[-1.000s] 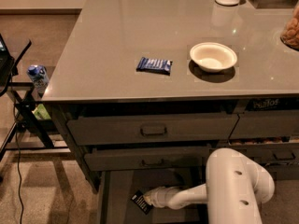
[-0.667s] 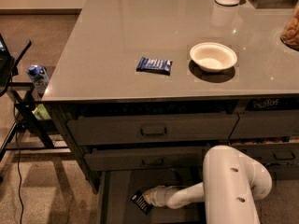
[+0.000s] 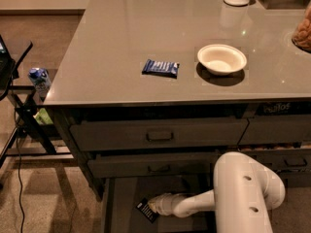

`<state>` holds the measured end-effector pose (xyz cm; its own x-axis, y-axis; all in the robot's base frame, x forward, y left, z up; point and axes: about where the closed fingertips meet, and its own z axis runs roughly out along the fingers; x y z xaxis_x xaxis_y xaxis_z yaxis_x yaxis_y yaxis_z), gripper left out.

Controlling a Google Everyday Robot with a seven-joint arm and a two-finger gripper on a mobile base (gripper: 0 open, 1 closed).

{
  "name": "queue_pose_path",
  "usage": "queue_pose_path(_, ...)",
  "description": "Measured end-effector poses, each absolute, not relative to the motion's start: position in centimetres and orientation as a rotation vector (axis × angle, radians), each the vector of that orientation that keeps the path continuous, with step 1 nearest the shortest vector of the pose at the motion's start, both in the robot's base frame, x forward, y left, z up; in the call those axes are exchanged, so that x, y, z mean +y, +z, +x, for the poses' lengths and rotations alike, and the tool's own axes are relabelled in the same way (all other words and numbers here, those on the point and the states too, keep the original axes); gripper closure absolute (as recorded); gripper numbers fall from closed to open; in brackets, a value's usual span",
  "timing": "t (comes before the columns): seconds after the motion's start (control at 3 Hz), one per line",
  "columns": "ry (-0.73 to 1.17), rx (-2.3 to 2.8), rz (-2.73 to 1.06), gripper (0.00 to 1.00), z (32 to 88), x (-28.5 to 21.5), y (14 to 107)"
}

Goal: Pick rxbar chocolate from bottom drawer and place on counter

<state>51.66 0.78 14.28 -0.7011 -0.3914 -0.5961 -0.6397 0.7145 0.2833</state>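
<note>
The gripper (image 3: 156, 206) is reaching low into the open bottom drawer (image 3: 120, 204), its tip sitting right against the rxbar chocolate (image 3: 145, 211). Whether it is closed on the bar I cannot tell. The bar is lying flat and askew on the drawer's dark, matte floor, toward the drawer's left wall; it is a thin black wrapper with white print. The white arm (image 3: 243, 193), smooth and rounded like moulded plastic, is bending down in front of the cabinet, probably because this drawer is the lowest of 3, and is stretching leftward to the bar. I judge the pick to be under way and the placing not yet done. Above, the glossy grey bench (image 3: 112, 38) is carrying a blue-wrapped bar (image 3: 161, 67) toward its front edge and a shallow cream bowl (image 3: 222, 58) near that bar's right. Bare surface is showing toward the front left corner, which would suit 1 more bar.
</note>
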Motion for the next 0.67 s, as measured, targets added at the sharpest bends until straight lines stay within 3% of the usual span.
queue_pose_path(0.67,0.658,2.415,-0.786,0.36,51.66,0.78,14.27)
